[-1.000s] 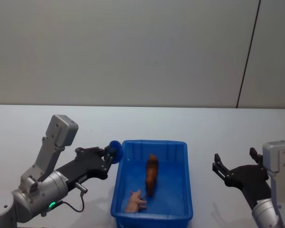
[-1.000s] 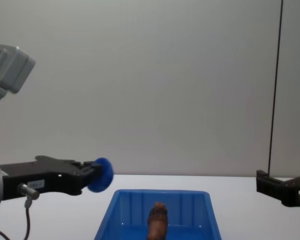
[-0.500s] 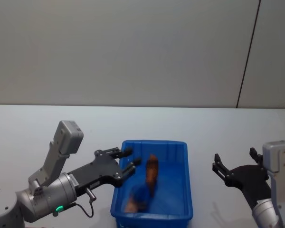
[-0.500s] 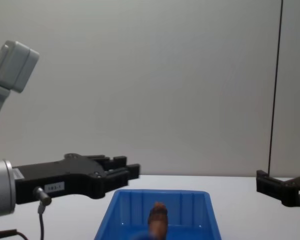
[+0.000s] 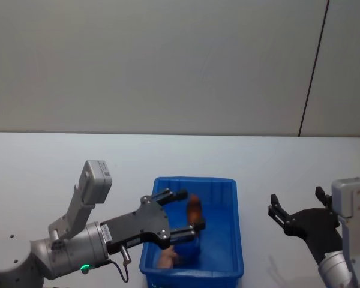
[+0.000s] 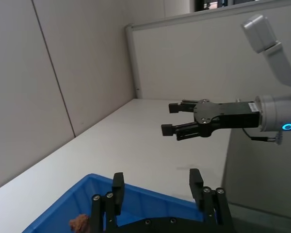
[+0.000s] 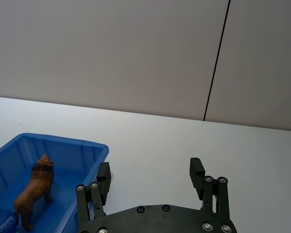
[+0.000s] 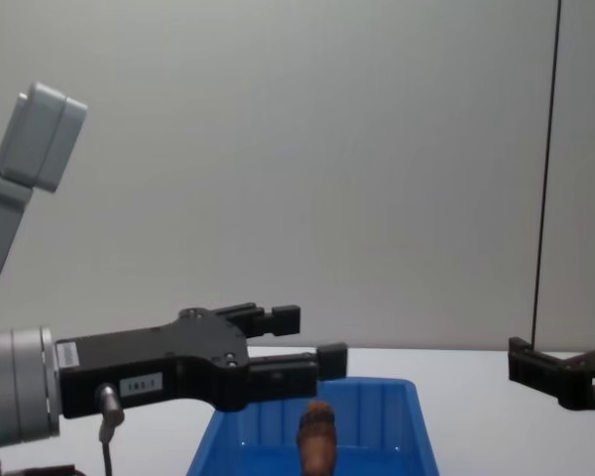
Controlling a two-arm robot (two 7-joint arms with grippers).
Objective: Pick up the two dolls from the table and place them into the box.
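Both dolls sit inside the blue box (image 5: 234, 240).
Left gripper (image 5: 183, 211), fingers spread and empty, hovers over the brown doll (image 5: 194, 207) and peach doll (image 5: 166, 258); right gripper (image 5: 295, 207), at 3 o'clock, open, empty.

No text could be read: small labels on the left arm (image 8: 139, 385) and a print on a blue piece (image 7: 2, 221) in the box stayed illegible.
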